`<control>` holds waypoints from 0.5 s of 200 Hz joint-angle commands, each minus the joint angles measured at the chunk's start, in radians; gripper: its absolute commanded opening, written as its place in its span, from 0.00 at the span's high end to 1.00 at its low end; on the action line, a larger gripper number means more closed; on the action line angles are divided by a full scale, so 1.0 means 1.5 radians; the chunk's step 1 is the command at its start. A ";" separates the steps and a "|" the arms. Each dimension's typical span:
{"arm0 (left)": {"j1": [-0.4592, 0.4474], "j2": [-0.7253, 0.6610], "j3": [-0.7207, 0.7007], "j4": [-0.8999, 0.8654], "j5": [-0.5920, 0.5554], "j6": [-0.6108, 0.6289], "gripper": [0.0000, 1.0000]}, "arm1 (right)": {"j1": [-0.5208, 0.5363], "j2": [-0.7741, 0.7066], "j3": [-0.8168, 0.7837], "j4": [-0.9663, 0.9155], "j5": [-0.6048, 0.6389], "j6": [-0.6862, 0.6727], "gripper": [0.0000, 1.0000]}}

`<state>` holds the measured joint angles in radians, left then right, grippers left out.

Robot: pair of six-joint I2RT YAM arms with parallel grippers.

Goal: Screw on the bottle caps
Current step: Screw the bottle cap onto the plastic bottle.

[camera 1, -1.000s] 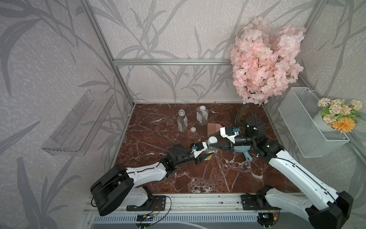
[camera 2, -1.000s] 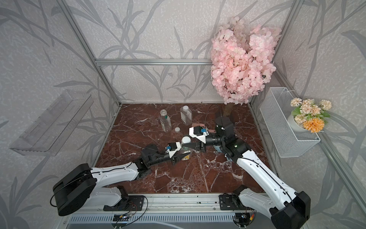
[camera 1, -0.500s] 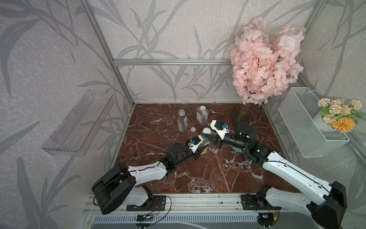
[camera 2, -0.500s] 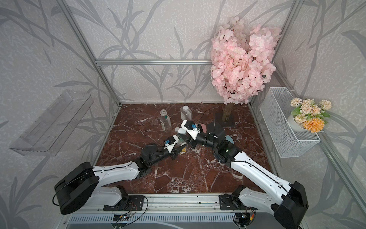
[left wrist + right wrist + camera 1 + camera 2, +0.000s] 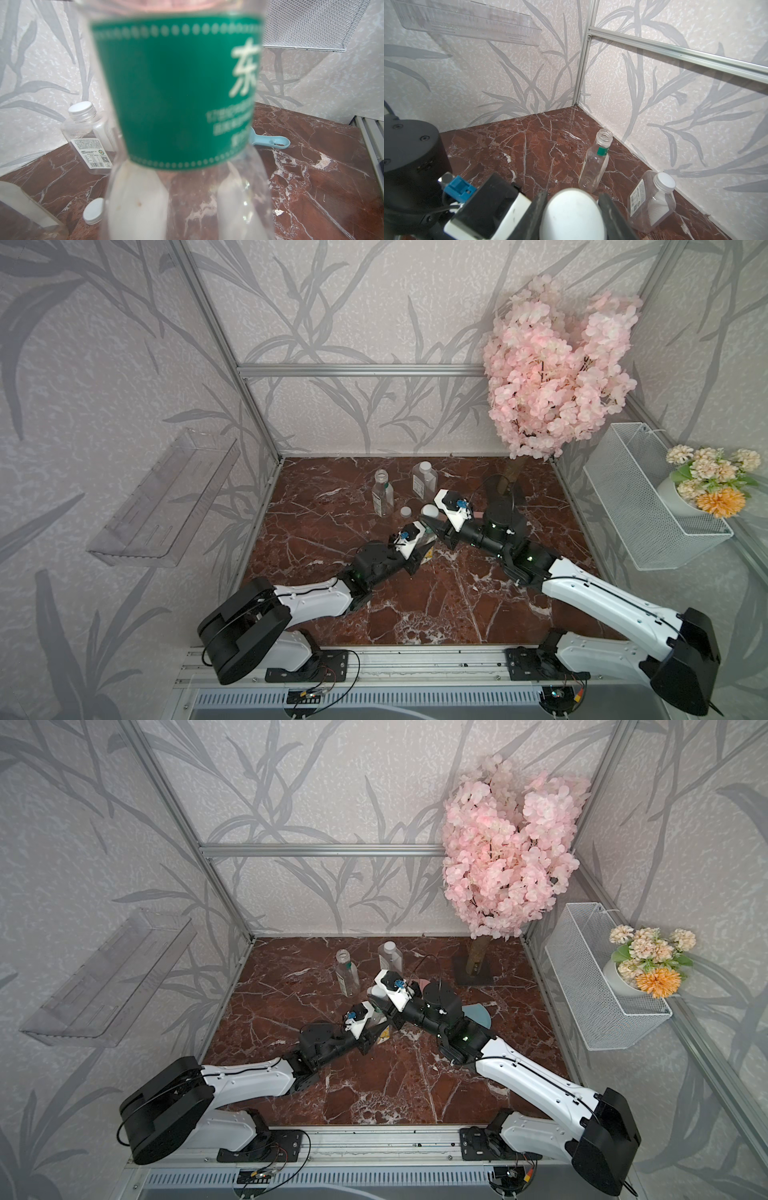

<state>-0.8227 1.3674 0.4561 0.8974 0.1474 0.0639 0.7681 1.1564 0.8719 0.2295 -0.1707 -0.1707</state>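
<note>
Most of the floor of the cell was a red marble tabletop (image 5: 457, 614). Over its middle we saw the left gripper (image 5: 424, 545) clamped on a green-labelled round bottle (image 5: 176, 93), which filled the left wrist view. The right gripper (image 5: 571, 197) faced it from the opposite side, its fingers pinching a white cap (image 5: 571, 218) close to that bottle; whether cap and neck touched we could not tell. At the rear stood an uncapped round bottle (image 5: 382, 494) and, just beside it, a squarer bottle (image 5: 423, 481) wearing its own cap (image 5: 664, 180). One loose cap (image 5: 405, 512) lay on the marble between those bottles and the grippers.
</note>
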 commanded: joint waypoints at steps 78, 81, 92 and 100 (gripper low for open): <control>-0.019 -0.024 0.018 0.136 0.149 0.038 0.80 | -0.119 -0.017 -0.026 -0.065 -0.331 0.000 0.59; -0.019 -0.024 0.018 0.134 0.151 0.039 0.80 | -0.121 -0.018 -0.023 -0.068 -0.343 -0.002 0.59; -0.019 -0.024 0.019 0.129 0.159 0.041 0.80 | -0.126 -0.018 -0.011 -0.092 -0.371 -0.015 0.59; -0.020 -0.024 0.021 0.124 0.162 0.042 0.80 | -0.128 -0.018 -0.002 -0.112 -0.384 -0.027 0.59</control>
<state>-0.8314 1.3674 0.4545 0.9199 0.2768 0.0742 0.5983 1.1168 0.8543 0.2119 -0.6216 -0.1768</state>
